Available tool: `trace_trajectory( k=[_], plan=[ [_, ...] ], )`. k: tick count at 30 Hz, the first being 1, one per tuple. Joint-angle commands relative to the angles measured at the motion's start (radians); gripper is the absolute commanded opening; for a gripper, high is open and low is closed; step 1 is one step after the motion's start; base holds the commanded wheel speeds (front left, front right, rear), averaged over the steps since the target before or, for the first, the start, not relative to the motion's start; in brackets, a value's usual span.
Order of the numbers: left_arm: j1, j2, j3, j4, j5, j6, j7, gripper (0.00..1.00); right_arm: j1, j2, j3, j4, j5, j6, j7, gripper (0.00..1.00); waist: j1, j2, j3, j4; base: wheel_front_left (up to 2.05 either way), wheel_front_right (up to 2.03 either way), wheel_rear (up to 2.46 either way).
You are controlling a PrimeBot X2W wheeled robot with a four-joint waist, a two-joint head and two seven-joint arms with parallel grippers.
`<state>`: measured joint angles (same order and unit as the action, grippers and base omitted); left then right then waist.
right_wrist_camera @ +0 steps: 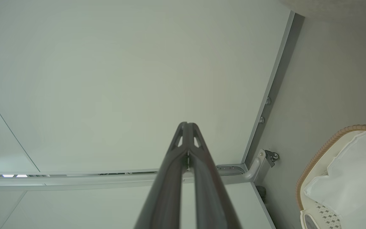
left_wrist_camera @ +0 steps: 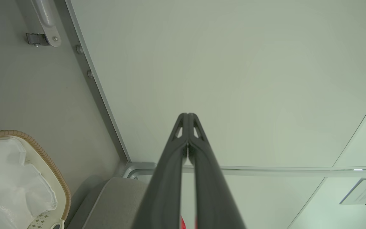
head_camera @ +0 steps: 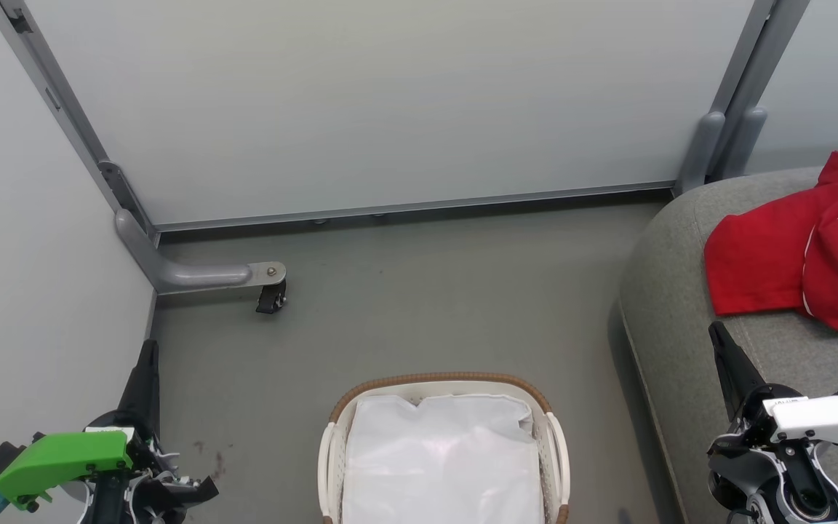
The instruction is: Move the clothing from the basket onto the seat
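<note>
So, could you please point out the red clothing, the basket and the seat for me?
red clothing (head_camera: 761,255), head view, on the plain garment's front
basket (head_camera: 442,378), head view, on the brown woven rim
seat (head_camera: 673,320), head view, on bare grey fabric left of the clothing

Open floor (head_camera: 463,291) lies between basket (head_camera: 441,379) and seat (head_camera: 673,327); a caster (head_camera: 271,297) juts left.

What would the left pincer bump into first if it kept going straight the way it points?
Most likely the pale wall panel: in the left wrist view the shut left pincer aims squarely at it, with nothing in between. How far off it stands is unclear.
</note>
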<state>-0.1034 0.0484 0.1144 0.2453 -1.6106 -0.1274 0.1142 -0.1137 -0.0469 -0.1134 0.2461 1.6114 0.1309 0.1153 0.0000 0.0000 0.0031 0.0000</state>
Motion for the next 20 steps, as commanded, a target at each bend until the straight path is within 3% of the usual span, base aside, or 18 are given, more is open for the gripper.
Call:
trace_trajectory(
  k=[1, 20],
  plan=[
    [-0.01, 0.003, 0.003, -0.002, -0.004, -0.007, 0.003, 0.0, 0.01, -0.006, -0.003, -0.004, 0.003, 0.0, 0.002, 0.0, 0.0, 0.0, 0.0, 0.0, 0.0, 0.0, 0.0],
    [-0.01, 0.003, 0.003, -0.002, -0.004, -0.007, 0.003, 0.0, 0.01, -0.006, -0.002, -0.004, 0.003, 0.0, 0.002, 0.0, 0.0, 0.0, 0.0, 0.0, 0.0, 0.0, 0.0]
  ],
)
